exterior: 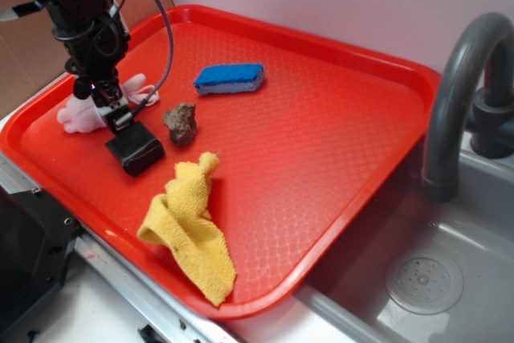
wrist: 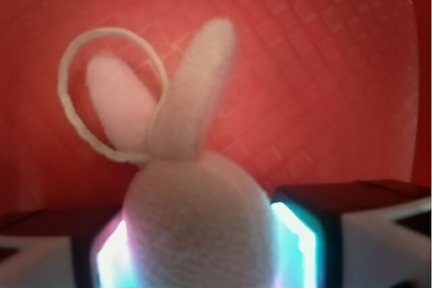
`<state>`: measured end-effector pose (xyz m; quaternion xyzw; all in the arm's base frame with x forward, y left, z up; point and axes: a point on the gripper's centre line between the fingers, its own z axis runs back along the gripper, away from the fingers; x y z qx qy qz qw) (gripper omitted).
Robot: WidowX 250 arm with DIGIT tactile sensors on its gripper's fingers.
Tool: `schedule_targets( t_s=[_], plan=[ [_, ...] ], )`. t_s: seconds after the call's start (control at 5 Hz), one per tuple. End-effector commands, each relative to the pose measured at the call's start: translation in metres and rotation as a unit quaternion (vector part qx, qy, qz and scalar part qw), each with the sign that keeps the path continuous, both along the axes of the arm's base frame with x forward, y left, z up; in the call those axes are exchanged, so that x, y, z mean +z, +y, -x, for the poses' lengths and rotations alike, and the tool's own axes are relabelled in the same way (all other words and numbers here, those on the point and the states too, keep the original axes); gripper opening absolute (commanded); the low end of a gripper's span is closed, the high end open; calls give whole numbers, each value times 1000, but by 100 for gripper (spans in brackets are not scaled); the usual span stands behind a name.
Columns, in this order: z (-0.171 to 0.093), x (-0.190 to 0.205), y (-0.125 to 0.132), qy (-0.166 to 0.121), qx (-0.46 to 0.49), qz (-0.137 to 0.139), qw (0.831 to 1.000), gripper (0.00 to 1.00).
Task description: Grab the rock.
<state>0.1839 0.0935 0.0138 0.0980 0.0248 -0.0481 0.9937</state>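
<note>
The rock point(exterior: 181, 122), a small rough brown-grey lump, lies on the red tray point(exterior: 321, 158) near its middle left. It does not show in the wrist view. My gripper point(exterior: 111, 112) is down at the tray's left side, to the left of the rock and apart from it. Its fingers sit on either side of the head of a pink plush bunny point(exterior: 80, 114). In the wrist view the gripper point(wrist: 199, 247) has its lit pads point(wrist: 297, 247) against both sides of the bunny's head point(wrist: 199, 214), with the ears pointing away.
A glossy black block point(exterior: 135, 150) sits just in front of the gripper, left of the rock. A blue sponge point(exterior: 229, 78) lies behind the rock, a crumpled yellow cloth point(exterior: 189, 226) in front. A grey faucet point(exterior: 458, 94) and sink point(exterior: 418, 279) stand at the right.
</note>
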Motion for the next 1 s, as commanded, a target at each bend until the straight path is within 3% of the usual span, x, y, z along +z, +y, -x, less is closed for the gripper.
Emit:
schedule_targets(
  t_s=[0.0, 0.2, 0.4, 0.6, 0.8],
  plan=[
    [-19, 82, -49, -52, 97, -38, 993, 0],
    [-21, 131, -67, -57, 117, -8, 991, 0],
    [-14, 179, -89, -74, 125, 69, 987, 0],
    [-6, 201, -98, -91, 128, 102, 982, 0],
    [-3, 196, -99, -93, 118, 134, 980, 0]
  ],
)
